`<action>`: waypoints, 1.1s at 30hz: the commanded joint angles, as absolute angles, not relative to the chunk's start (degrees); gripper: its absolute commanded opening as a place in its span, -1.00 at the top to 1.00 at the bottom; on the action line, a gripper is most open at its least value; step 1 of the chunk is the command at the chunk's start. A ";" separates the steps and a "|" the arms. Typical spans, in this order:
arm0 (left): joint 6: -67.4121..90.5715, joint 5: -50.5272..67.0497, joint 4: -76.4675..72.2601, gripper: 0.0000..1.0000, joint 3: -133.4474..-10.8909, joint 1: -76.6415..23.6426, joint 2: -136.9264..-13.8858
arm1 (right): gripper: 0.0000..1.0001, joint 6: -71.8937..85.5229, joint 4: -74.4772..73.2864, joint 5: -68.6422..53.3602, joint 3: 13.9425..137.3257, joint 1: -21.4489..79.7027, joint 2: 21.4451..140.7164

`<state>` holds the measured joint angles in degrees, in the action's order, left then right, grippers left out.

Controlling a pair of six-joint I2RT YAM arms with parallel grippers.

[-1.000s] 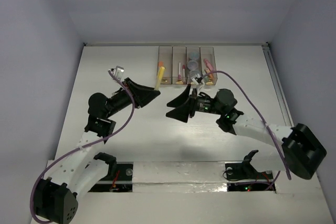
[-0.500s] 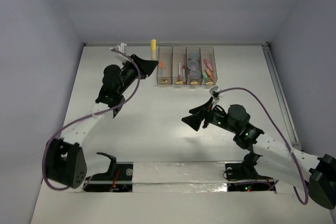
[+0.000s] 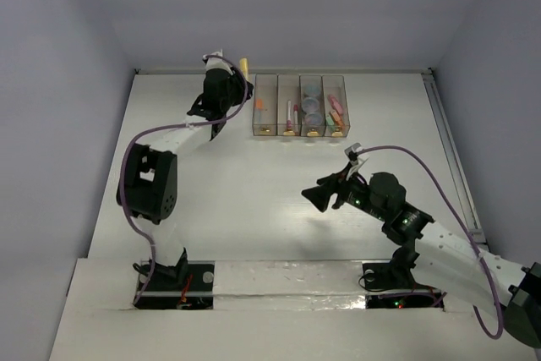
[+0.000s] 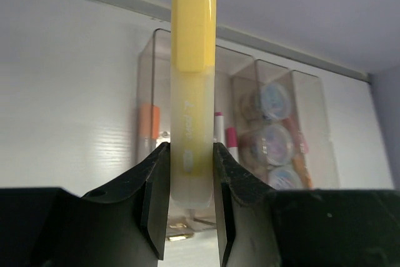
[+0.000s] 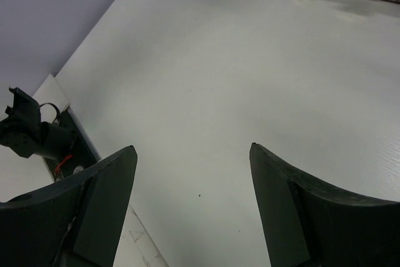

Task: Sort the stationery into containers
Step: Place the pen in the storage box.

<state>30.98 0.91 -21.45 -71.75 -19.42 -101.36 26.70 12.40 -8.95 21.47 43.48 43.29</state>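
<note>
Left hand (image 4: 190, 154) grips a yellow translucent marker (image 4: 194, 60) near the joined translucent grey bins (image 4: 149, 85); next, lower it in. Right hand (image 5: 190, 149) stands wide, empty.

- marker (image 4: 192, 92): yellow cap, paler frosted yellow body
- crayon (image 4: 149, 121): orange
- pen (image 4: 230, 139): pink
- rolls (image 4: 273, 144): bluish-purple
- containers (image 4: 145, 67): translucent grey-tan
- table (image 5: 250, 60): plain white

Jaws clamp an upright yellow marker (image 4: 193, 92) before the containers (image 4: 250, 129).
</note>
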 commanded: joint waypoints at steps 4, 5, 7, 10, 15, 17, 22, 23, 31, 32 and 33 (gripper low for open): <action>27.33 -2.38 -16.97 1.00 -80.15 -19.51 -107.13 | -0.57 25.05 12.39 -7.73 22.41 43.42 43.85; 27.51 -1.68 -16.70 1.00 -80.85 -19.51 -108.70 | -0.57 24.96 12.65 -7.65 22.50 43.42 44.21; 27.86 -0.35 -17.13 1.00 -81.47 -20.03 -109.68 | -0.57 24.79 13.01 -7.47 22.76 43.42 45.34; 27.77 1.93 -16.79 1.00 -82.26 -20.57 -111.70 | -0.57 24.87 13.79 -7.82 22.76 43.42 45.97; 27.33 4.74 -14.59 1.00 -85.95 -21.88 -116.19 | -0.57 24.96 14.15 -8.00 22.94 43.42 47.11; 27.42 4.75 -14.59 1.00 -86.22 -21.88 -116.63 | -0.57 24.96 14.24 -8.00 22.85 43.42 47.20; 27.95 4.04 -14.06 0.92 -86.75 -22.50 -117.51 | -0.57 25.40 14.41 -7.47 22.59 43.42 46.76; 28.12 3.78 -14.06 0.85 -86.49 -22.50 -117.51 | -0.57 25.40 14.33 -7.47 22.59 43.42 46.76; 28.04 4.57 -14.50 0.17 -86.13 -23.03 -116.19 | -0.58 26.10 14.76 -7.73 22.41 43.42 47.29; 28.04 4.57 -14.59 0.02 -86.05 -23.55 -115.41 | -0.58 26.10 14.77 -7.73 22.50 43.42 47.29; 27.95 4.57 -14.68 -0.06 -85.78 -23.55 -114.88 | -0.58 26.19 14.85 -7.65 22.50 43.42 47.20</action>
<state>28.29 4.23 -13.02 -83.99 -22.94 -118.28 25.87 12.01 -8.45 21.47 43.48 47.31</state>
